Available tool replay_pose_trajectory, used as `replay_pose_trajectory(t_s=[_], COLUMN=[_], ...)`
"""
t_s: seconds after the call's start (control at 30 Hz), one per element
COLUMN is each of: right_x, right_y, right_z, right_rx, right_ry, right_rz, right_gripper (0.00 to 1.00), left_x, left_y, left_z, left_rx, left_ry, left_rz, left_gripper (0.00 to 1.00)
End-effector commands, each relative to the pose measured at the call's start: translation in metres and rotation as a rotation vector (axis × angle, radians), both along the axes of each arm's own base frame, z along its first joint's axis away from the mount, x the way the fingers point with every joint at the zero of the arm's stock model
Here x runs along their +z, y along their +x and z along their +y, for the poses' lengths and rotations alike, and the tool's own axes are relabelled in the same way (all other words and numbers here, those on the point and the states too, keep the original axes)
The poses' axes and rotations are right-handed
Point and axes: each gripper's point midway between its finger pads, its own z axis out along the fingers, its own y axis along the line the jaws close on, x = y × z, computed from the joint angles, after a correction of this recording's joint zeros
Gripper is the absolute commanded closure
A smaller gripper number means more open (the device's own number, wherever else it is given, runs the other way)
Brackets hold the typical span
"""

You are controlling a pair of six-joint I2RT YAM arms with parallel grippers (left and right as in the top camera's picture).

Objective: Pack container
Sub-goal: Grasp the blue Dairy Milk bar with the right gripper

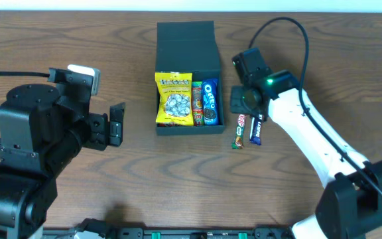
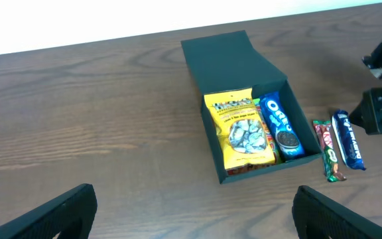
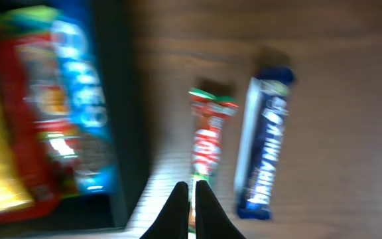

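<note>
The dark charcoal-teal container (image 1: 186,40) lies open at the table's middle back, with its flap lid folded away. Inside it are a yellow snack bag (image 1: 173,98), a red packet (image 1: 197,103) and a blue Oreo packet (image 1: 209,101). A red-green bar (image 1: 240,131) and a blue bar (image 1: 256,129) lie side by side on the table to its right. My right gripper (image 3: 191,199) is shut and empty, hovering over the red-green bar (image 3: 208,143), next to the blue bar (image 3: 264,149) and the container wall (image 3: 121,99). My left gripper (image 2: 194,212) is open and empty, to the left of the container (image 2: 224,53).
The brown wooden table (image 1: 178,186) has bare surface in front of the container and on the left. The right arm's cable (image 1: 290,26) loops over the back right. The white back edge (image 2: 78,33) of the scene runs behind the container.
</note>
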Motion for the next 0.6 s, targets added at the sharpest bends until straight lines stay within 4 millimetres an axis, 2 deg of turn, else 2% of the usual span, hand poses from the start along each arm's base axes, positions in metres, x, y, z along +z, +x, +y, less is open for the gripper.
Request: replay_pose_trajectory(t_s=[0.0,0.13,0.23,0.33,0.57], right_x=[-0.024,-0.055,-0.072,-0.080,-0.097], right_y=[-0.006,-0.017,-0.020,-0.020,-0.020], right_z=[-0.035,-0.054,-0.064,-0.067,-0.065], right_rx=[-0.093,-0.133,-0.149,-0.158,-0.155], right_ry=[-0.071,-0.081,-0.078,-0.073,-0.053], right_rz=[0.037,0.067,0.063,0.051,0.019], right_gripper=[0.92,0.89,0.79,0.66,0.62], left_x=[0.005,0.005,0.006,0.007,0.008], left_y=[-0.001,-0.001,0.000,0.001,0.001], left_z=[0.001,0.001,0.001,0.001,0.000], left_rx=[0.010,0.010,0.010,0.010,0.010], left_ry=[-0.012,-0.012,-0.013,-0.014,-0.015], left_rz=[-0.013,-0.013,-0.016,-0.021,-0.024], left_gripper=[0.05,0.05,0.05,0.05,0.05])
